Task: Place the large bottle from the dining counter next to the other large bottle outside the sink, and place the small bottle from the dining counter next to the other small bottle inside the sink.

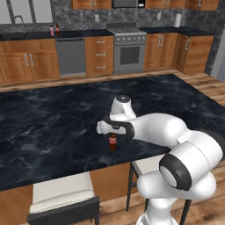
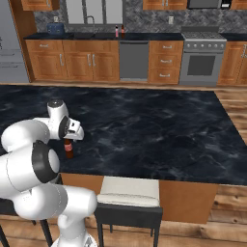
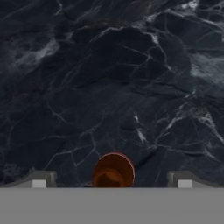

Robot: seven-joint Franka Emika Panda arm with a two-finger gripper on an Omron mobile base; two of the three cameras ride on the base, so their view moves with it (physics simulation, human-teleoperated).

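Hovering over a brown cola-style bottle [image 1: 113,142] on the dining counter [image 1: 52,127], pickup step not yet made.
Left base: gripper [image 1: 112,130] directly above bottle's top. Right base: same bottle [image 2: 68,148] upright near counter's front edge; which size, cannot tell. Hand view: bottle's top [image 3: 113,170] centred between fingertips [image 3: 39,179] spread wide, nothing pinched. Next, probably: descend straight, clamp neck, lift.

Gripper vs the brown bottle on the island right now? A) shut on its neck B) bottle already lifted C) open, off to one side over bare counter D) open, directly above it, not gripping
D: the gripper hangs open with its fingertips either side of the brown bottle, which stands upright on the dining counter.
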